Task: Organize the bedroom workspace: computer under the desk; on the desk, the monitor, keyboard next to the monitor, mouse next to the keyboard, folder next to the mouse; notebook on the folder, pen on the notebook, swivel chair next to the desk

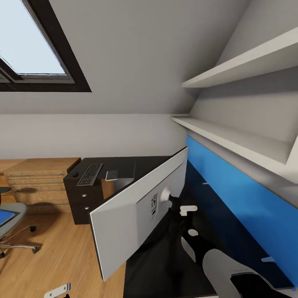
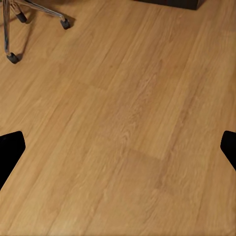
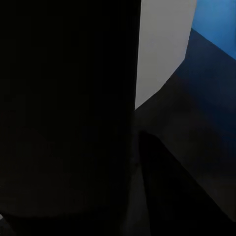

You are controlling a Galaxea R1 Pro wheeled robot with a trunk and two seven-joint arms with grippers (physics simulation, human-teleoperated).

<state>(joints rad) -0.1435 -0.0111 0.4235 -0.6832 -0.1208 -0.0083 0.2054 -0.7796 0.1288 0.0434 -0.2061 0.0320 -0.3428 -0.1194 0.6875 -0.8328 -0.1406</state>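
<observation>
Right gripper (image 1: pixel 187 221) at my monitor's (image 1: pixel 132 215) stand on the desk (image 1: pixel 165 265), grip unclear, left fingers (image 2: pixel 11 151) spread wide over floor (image 2: pixel 123 123), keyboard (image 1: pixel 90 174) far beyond.

Head view: high, looking forward and down along black bench (image 1: pixel 165 265), very near white back of monitor (image 1: pixel 136 211); blue wall panel (image 1: pixel 236 186) at right, roof window (image 1: pixel 33 45) upper left, swivel chair (image 1: pixel 10 223) at left edge.

Left wrist view: facing down at wood floor (image 2: pixel 128 137) from moderate height; chair castors in one corner. Shares floor and chair with head view.

Right wrist view: pressed very close to dark surface, mostly black; sliver of white monitor back (image 3: pixel 162 44) and blue panel (image 3: pixel 216 19), shared with head view.
</observation>
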